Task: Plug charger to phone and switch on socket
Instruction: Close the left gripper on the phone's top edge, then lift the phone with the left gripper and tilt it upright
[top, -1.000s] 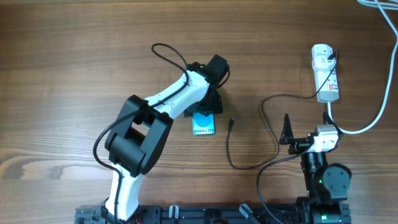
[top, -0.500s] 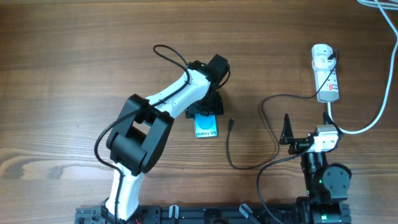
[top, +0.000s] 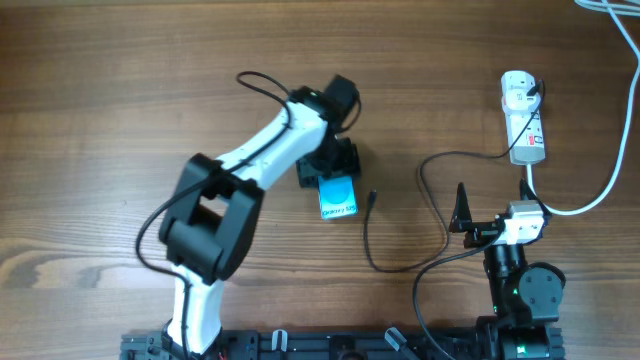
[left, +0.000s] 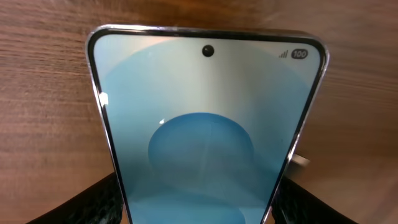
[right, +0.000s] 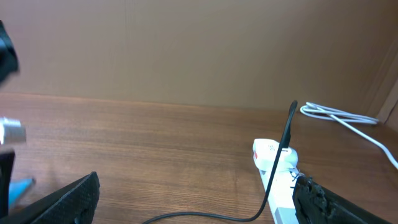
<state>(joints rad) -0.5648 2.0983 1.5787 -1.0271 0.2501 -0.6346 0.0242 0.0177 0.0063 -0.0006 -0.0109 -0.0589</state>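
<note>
Overhead: the left gripper (top: 328, 170) sits over the far end of the phone (top: 339, 198), which is held screen up just above the table (top: 100, 100). Just right of the phone, but apart from it, is the plug of the charger (top: 372, 198). Its cable loops near and then runs to the socket (top: 524, 120) at far right. The right gripper (top: 462, 212) hovers at near right.

Left wrist: both fingers (left: 93, 199) clamp the phone's long edges (screen lit).

Right wrist: the jaws are spread wide and hold nothing, with the socket ahead to the right.

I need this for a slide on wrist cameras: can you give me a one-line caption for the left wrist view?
Left gripper clasps the phone by its long edges, blue screen lit, wooden table behind.
</note>
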